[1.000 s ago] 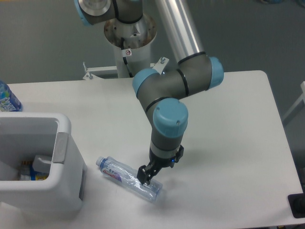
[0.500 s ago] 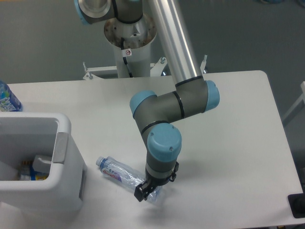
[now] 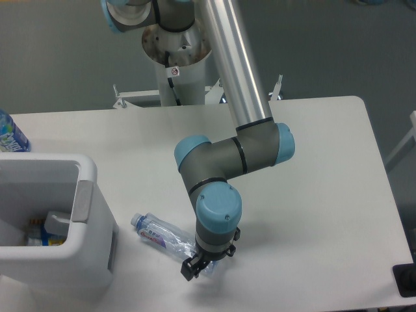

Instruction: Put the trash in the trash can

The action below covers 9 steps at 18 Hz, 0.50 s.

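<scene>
A crushed clear plastic bottle (image 3: 159, 233) with a pale blue cap and a purple-blue label lies on the white table, cap toward the trash can. My gripper (image 3: 196, 265) is down at the bottle's bottom end. Its dark fingers (image 3: 188, 270) stand on either side of that end, and they look open. The wrist hides most of the fingers. The trash can (image 3: 86, 174), a large white boxy bin with a grey side panel, stands at the left front. Inside it lies a pale crumpled piece (image 3: 56, 223) among blue and yellow bits.
An upright bottle with a bright blue label (image 3: 10, 134) stands at the table's left edge behind the bin. The arm's base post (image 3: 177, 58) rises behind the table. A dark object (image 3: 406, 279) sits at the front right corner.
The gripper has moved down and toward the front left, from above the bottle's bottom end to around it. The bottle has stayed where it was.
</scene>
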### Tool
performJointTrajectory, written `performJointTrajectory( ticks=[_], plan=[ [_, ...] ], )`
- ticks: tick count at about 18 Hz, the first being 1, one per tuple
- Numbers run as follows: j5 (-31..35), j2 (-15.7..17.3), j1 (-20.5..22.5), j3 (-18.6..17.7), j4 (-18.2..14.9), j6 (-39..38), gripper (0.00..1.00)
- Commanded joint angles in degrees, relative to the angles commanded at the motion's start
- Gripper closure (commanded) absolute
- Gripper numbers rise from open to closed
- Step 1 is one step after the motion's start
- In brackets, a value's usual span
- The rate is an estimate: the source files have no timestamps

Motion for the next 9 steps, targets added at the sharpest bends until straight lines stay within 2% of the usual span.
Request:
performJointTrajectory(
  ticks=[9],
  plan=[
    [1.67,-1.41,-0.88,0.00,0.09,0.00,0.00]
  ],
)
